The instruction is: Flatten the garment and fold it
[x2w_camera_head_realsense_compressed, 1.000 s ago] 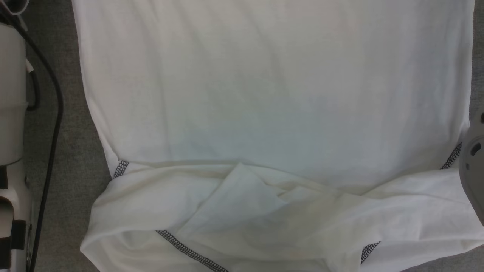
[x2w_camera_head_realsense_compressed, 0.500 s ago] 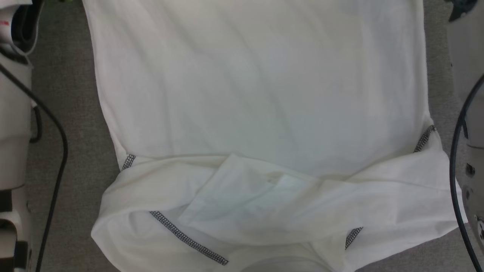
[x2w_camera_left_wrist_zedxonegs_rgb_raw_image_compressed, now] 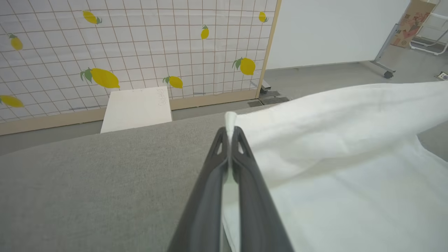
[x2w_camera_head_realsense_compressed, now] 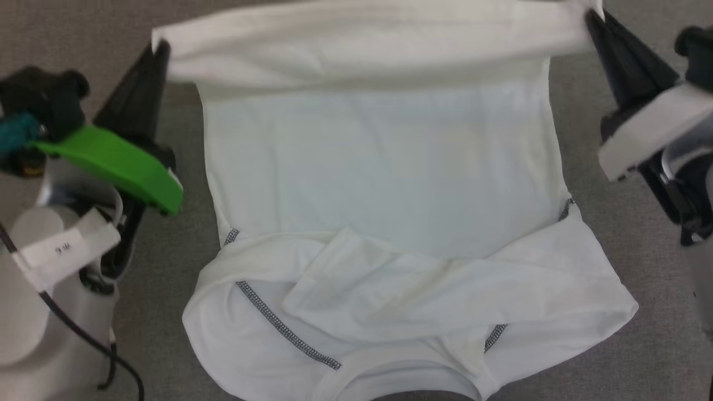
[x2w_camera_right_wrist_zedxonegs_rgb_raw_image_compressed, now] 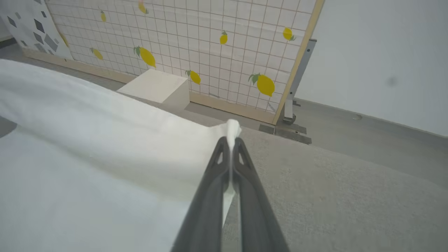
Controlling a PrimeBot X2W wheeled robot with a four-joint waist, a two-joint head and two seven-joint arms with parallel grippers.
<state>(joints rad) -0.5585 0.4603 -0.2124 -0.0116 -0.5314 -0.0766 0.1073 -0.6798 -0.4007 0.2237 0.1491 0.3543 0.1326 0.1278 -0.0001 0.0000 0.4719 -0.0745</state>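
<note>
Garment (x2w_camera_head_realsense_compressed: pixel 379 184), white, spread over grey surface (x2w_camera_head_realsense_compressed: pixel 613 239) through middle of head view, from top edge down to bottom edge. Far edge raised off surface and stretched as a band across top of frame, pinched at both ends. Left gripper (x2w_camera_head_realsense_compressed: pixel 159 49) at upper left, jaws closed on one corner of fabric; in left wrist view, fingers (x2w_camera_left_wrist_zedxonegs_rgb_raw_image_compressed: pixel 245 182) pressed together at frame centre, small tuft of cloth poking out beyond tips. Right gripper (x2w_camera_head_realsense_compressed: pixel 594 18) at upper right, jaws likewise clamped on other corner; same tuft above tips at centre of right wrist view. Lower part of head view: rumpled overlapping folds, dark zigzag stitching (x2w_camera_head_realsense_compressed: pixel 284 329) running diagonally at lower left, shorter runs at lower right and at both side edges. Curved neck opening (x2w_camera_head_realsense_compressed: pixel 401 374) at bottom centre. Green cover (x2w_camera_head_realsense_compressed: pixel 111 161) on left wrist at left of frame. White box (x2w_camera_left_wrist_zedxonegs_rgb_raw_image_compressed: pixel 136 108) and lemon-patterned grid panel (x2w_camera_left_wrist_zedxonegs_rgb_raw_image_compressed: pixel 140 42) in upper left of left wrist view, beyond grey surface.
</note>
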